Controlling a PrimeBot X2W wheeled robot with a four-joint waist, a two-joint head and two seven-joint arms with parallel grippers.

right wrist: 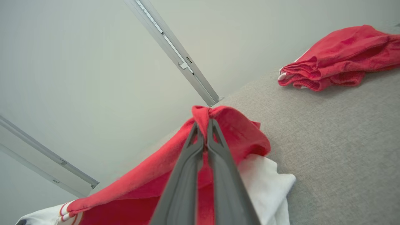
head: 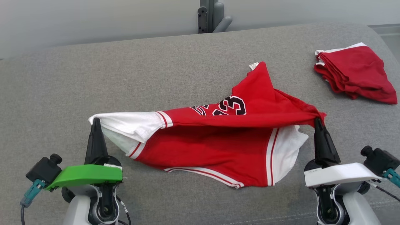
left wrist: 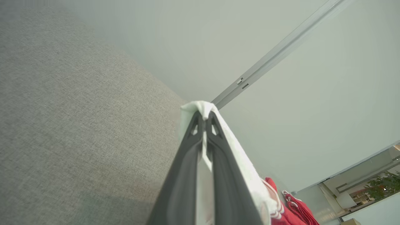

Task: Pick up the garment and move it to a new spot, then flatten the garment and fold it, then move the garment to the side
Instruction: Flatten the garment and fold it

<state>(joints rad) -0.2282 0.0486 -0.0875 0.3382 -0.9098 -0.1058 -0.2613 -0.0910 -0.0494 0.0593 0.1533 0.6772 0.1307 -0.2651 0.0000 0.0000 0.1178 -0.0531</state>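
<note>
Jersey (head: 218, 137) lies mid-pad, strung between both arms. Its top edge is taut from end to end, and its lower body sags onto the grey pad (head: 93, 68).

Left gripper (head: 96, 122): clamped on the white sleeve tip, with cloth showing between the fingers in the left wrist view.
Right gripper (head: 318, 122): clamped on a bunched red corner, with the white sleeve hanging loose just below it.

Step in hand, as I read it: lift and carry to a fresh spot.
- Raise both ends together and level, or the slack side drags and twists.
- Hold the present spread. Pull wider and the thin left pinch may slip; that bite looks small.
- The right grip holds a wad, not a clean edge, so expect to regrip before flattening.
- The back layer peaks up behind the number. Let it fall forward before you set down.

Room:
- The back left and the far-left of the pad are bare, and that is your best landing.
- A folded red pile (head: 353, 73) sits far right, near the pad's rounded corner. Stay well apart from it.
- The far edge curves off towards a grey post (head: 211, 15).
- I cannot tell where the near edge runs.
</note>
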